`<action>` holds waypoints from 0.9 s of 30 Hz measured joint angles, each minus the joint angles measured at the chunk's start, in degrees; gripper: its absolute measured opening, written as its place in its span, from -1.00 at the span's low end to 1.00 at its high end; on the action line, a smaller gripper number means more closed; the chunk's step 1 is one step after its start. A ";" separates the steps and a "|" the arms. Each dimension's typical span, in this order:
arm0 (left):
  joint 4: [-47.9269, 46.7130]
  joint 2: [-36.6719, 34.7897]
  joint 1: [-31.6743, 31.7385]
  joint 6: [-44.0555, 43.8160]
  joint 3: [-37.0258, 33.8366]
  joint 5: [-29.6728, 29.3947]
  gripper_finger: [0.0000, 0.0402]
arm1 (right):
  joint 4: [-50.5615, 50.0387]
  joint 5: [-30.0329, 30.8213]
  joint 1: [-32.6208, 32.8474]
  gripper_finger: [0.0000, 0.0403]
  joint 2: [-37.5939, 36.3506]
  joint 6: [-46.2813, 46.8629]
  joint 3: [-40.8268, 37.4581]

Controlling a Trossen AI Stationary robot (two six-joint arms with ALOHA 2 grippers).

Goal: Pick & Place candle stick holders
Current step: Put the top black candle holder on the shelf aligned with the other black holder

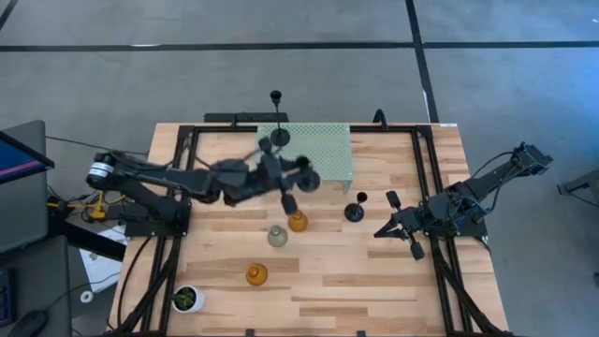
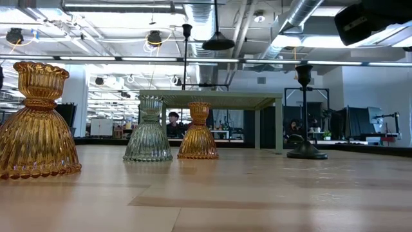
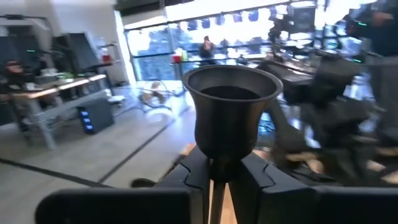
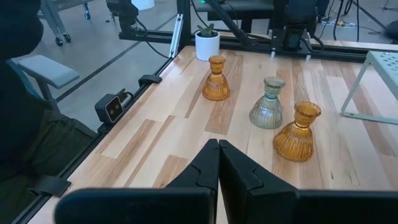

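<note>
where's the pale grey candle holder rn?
The pale grey holder stands on the table near its middle in the high view, just beside one amber holder, with the other amber holder farther toward the front edge.

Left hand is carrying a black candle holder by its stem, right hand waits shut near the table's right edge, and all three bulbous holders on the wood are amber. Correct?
Not quite: only two bulbous holders are amber; the third is pale grey, as the right wrist view shows. The left hand does grip a black candle holder, and the right hand waits shut.
</note>
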 joint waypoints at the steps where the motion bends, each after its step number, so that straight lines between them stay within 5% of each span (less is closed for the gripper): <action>1: -0.04 0.05 1.21 0.01 0.49 0.34 -0.83 | 0.00 0.00 0.00 -1.00 0.00 0.00 0.00; 17: -3.10 9.31 11.82 -3.66 4.96 3.71 -0.81 | 0.42 0.08 -0.21 -1.00 0.00 -1.35 0.00; 27: -3.41 8.63 10.18 -6.38 4.96 13.72 -0.81 | 18.64 9.14 -5.62 -1.00 0.26 -16.68 0.00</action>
